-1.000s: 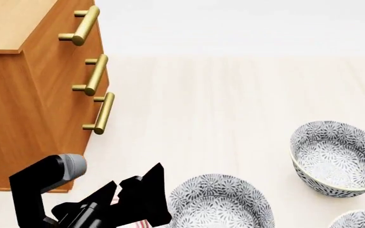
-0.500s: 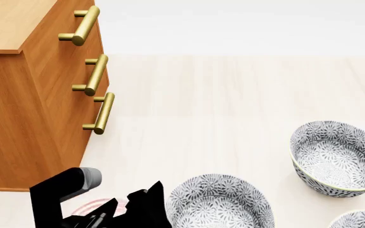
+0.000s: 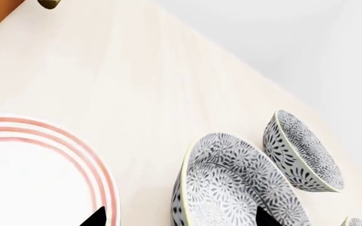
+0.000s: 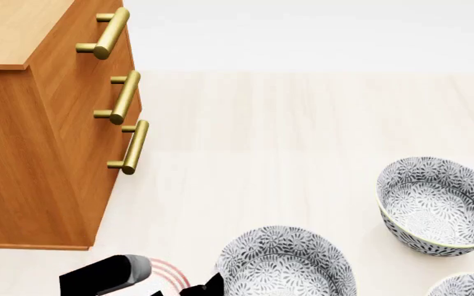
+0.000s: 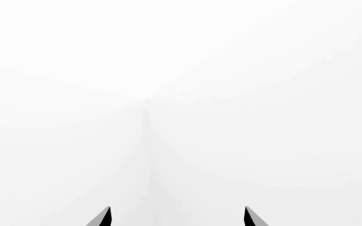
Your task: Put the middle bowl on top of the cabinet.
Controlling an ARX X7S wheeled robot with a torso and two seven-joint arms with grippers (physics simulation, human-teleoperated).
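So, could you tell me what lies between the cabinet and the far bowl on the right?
Nothing: in the head view, only bare pale floor stretches from the cabinet to that bowl.

Grey-white floral middle bowl [image 4: 285, 262], orange-brown cabinet [image 4: 31, 154]

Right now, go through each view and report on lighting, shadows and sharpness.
Head view: even, bright light, everything sharp; only soft shadows beside the cabinet and under the far bowl. Left wrist view: crisp, flat light, no glare on the middle bowl or the plate. Right wrist view: almost pure white, only faint grey shading and the right tool tips at the edge.
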